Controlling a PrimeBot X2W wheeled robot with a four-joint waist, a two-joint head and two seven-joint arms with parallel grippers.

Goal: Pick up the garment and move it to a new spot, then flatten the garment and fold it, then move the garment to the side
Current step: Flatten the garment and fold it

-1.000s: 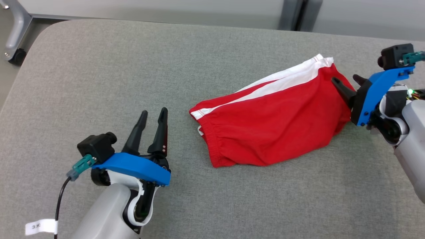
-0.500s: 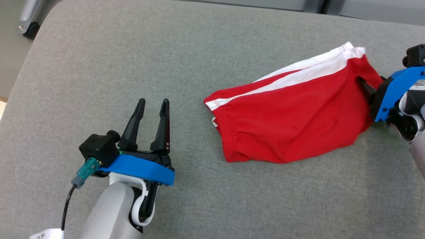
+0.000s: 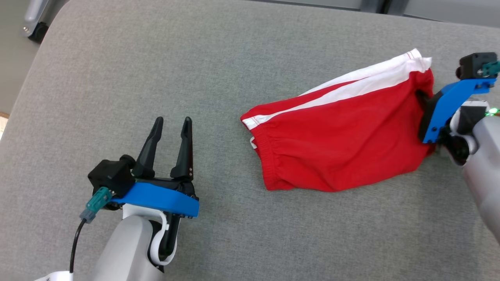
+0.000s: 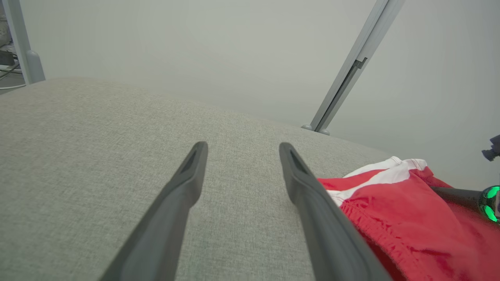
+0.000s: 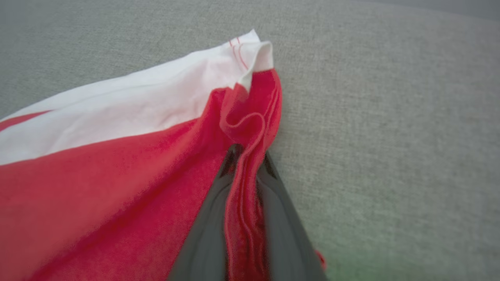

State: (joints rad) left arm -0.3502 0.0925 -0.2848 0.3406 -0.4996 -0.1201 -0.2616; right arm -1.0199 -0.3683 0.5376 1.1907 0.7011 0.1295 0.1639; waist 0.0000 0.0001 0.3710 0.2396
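A: Head view first. Where are the red shorts (image 3: 343,136)?

B: Spread on the grey padded surface (image 3: 117,70), toward 3 o'clock from the centre. The elastic waistband (image 3: 262,152) is their 9 o'clock end, and the white side stripe (image 3: 351,88) runs along the 12 o'clock edge.

A: Is anything holding them?

B: The right gripper (image 3: 422,95), at the shorts' 3 o'clock end. In the right wrist view its two dark fingers (image 5: 203,234) are squeezed together on a bunched fold of the red leg hem.

A: Is the cloth lifted?

B: Most of it lies on the surface. At the pinched end I cannot tell.

A: And the left gripper (image 3: 172,123)?

B: At 8 o'clock in the head view, well apart from the shorts. Its fingers point to 12 o'clock with a clear gap between them and nothing inside.

A: What is around the edges?

B: A black caster (image 3: 37,34) sits off the surface at 10 o'clock. In the left wrist view, a slanted metal post (image 4: 347,74) stands against a pale wall (image 4: 195,47) at 1 o'clock.
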